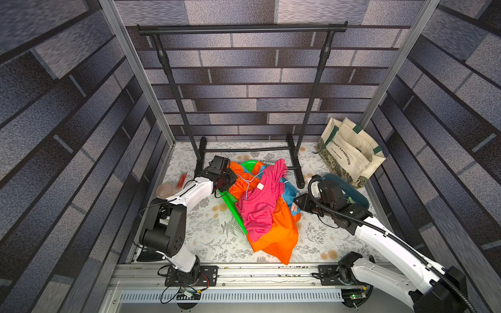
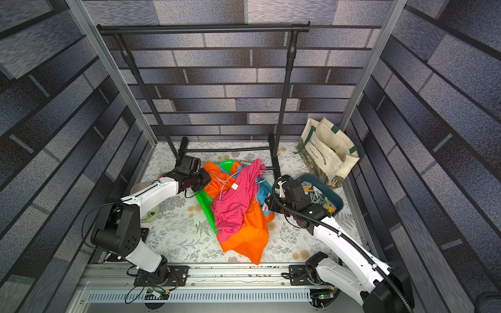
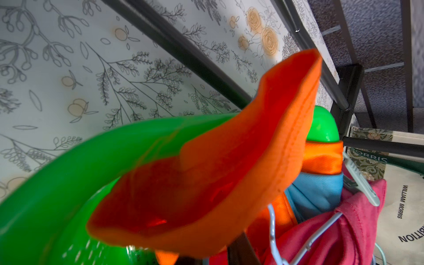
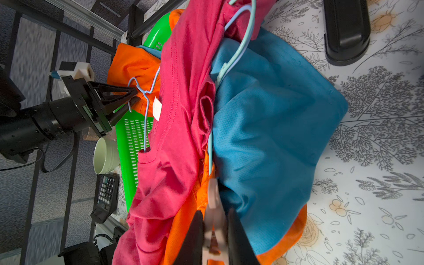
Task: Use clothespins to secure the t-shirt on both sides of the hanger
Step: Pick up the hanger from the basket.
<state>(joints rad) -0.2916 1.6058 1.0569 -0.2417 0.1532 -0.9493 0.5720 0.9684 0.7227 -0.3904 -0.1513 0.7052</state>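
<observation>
A pink t-shirt point(image 1: 260, 211) point(image 2: 233, 211) point(image 4: 176, 119) lies crumpled over a green basket. A pale blue wire hanger point(image 1: 250, 181) point(image 4: 146, 119) runs into its collar. In the right wrist view my left gripper point(image 4: 135, 95) point(image 1: 235, 178) is part open at the hanger's hook. In the left wrist view an orange shirt point(image 3: 206, 183) hides the jaws. My right gripper point(image 4: 214, 220) point(image 1: 296, 202) is shut on a pale pink clothespin point(image 4: 214, 199). The clothespin's tip sits at a second, mint hanger's wire point(image 4: 210, 149) between the pink shirt and a blue shirt point(image 4: 270, 114). More clothespins point(image 2: 317, 196) fill a teal bin.
The green basket point(image 1: 230, 207) sits mid-table under orange, pink and blue shirts. Behind it stands a black clothes rack point(image 1: 241, 28). The teal bin point(image 2: 337, 202) and a canvas tote bag point(image 1: 349, 154) are at the right. A bowl point(image 2: 150, 214) and a calculator point(image 4: 106, 195) lie at the left.
</observation>
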